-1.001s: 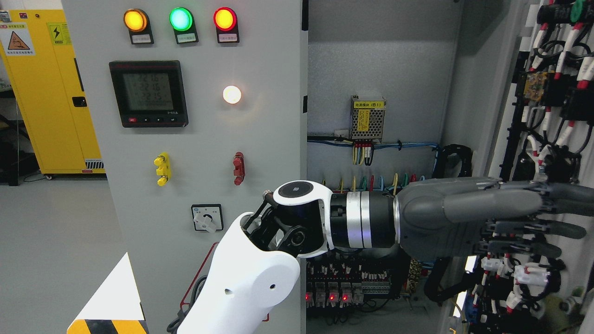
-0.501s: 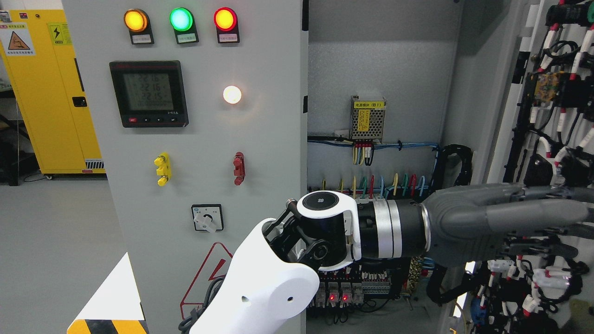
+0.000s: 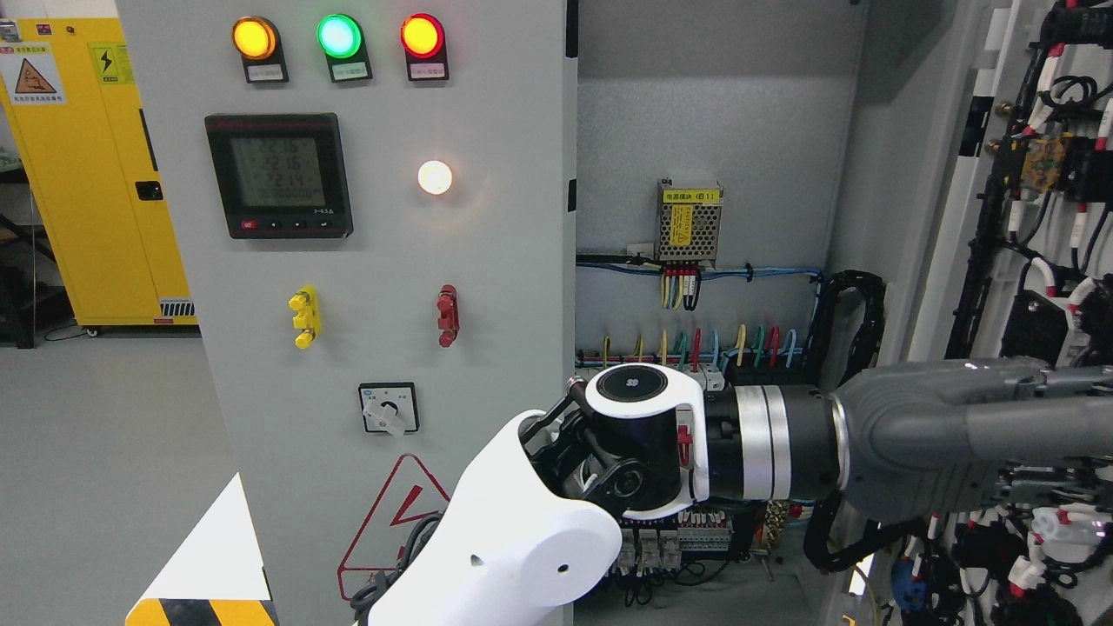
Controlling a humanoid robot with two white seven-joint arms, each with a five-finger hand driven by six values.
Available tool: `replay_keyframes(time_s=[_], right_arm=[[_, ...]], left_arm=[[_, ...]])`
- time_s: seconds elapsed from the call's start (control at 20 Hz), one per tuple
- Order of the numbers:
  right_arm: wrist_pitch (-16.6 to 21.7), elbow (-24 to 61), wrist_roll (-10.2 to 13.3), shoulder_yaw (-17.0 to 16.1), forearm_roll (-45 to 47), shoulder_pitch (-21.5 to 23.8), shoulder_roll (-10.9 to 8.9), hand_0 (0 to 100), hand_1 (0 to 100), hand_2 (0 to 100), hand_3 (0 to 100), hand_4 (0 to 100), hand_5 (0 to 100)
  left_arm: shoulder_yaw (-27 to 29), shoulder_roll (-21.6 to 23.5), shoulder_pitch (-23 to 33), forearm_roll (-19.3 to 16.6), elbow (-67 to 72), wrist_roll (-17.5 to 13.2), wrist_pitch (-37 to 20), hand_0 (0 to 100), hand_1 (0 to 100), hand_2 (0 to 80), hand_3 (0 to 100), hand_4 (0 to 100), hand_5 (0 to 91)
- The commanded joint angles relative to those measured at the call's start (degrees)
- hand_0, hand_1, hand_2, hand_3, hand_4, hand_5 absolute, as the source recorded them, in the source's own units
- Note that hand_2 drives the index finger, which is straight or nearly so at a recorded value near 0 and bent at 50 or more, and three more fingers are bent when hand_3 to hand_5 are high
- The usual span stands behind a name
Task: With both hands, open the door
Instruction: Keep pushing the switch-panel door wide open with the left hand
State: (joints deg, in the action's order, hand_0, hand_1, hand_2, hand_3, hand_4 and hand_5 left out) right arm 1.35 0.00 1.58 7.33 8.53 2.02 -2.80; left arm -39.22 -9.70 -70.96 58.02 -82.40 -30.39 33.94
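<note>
Door (image 3: 1035, 261) on the right, its inner face thick with black cable bundles and white, red-banded connectors, stands swung wide at the picture's right edge, and the left robot hand (image 3: 983, 435), matte grey and smooth, lies flat against it with fingers stretched straight toward the right edge, gripping nothing, though the tips run out of view. Nearest the camera, its glossy white forearm shell (image 3: 513, 556) rises from the lower left into a black wrist joint with ribbed silver rings (image 3: 765, 443). Farther back, the grey cabinet interior (image 3: 713, 113) holds a perforated metal power supply (image 3: 689, 222) above coloured wires, beside the closed left panel (image 3: 365, 261) with round amber, green and red lamps.
</note>
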Motion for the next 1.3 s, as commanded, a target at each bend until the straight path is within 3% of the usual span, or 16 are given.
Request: replay_keyframes(time_s=[0.0, 0.45, 0.75, 0.85, 0.95, 1.15, 1.25], right_arm=[[0.0, 0.9, 0.0, 0.1, 0.0, 0.0, 0.25, 0, 50, 4, 0, 0, 0], [0.0, 0.8, 0.0, 0.1, 0.0, 0.1, 0.16, 0, 50, 4, 0, 0, 0], [0.0, 0.8, 0.0, 0.1, 0.0, 0.1, 0.16, 0, 50, 4, 0, 0, 0], [0.0, 0.8, 0.0, 0.1, 0.0, 0.2, 0.16, 0, 50, 4, 0, 0, 0], [0.0, 0.8, 0.0, 0.1, 0.0, 0.2, -0.01, 0, 50, 4, 0, 0, 0], [0.0, 0.9, 0.0, 0.1, 0.0, 0.2, -0.01, 0, 50, 4, 0, 0, 0], [0.0, 0.9, 0.0, 0.0, 0.0, 0.2, -0.01, 0, 50, 4, 0, 0, 0]], left_arm=[[-3.4, -0.2, -0.4, 0.7, 0.0, 0.0, -1.0, 12, 56, 0.0, 0, 0, 0.0], [-3.9, -0.1, -0.5, 0.0, 0.5, 0.1, -1.5, 12, 56, 0.0, 0, 0, 0.0], [6.6, -0.1, 0.0, -0.3, 0.3, 0.0, -0.8, 12, 56, 0.0, 0, 0, 0.0], [9.3, 0.8, 0.8, -2.5, 0.3, -0.4, -0.5, 12, 56, 0.0, 0, 0, 0.0], [13.2, 2.7, 4.7, -5.5, -0.4, -0.8, -0.5, 12, 56, 0.0, 0, 0, 0.0], [14.2, 10.9, 14.8, -6.3, -7.8, -2.4, -0.1, 12, 56, 0.0, 0, 0, 0.0], [15.0, 13.9, 24.2, -11.0, -12.5, -2.2, -0.1, 12, 56, 0.0, 0, 0, 0.0]])
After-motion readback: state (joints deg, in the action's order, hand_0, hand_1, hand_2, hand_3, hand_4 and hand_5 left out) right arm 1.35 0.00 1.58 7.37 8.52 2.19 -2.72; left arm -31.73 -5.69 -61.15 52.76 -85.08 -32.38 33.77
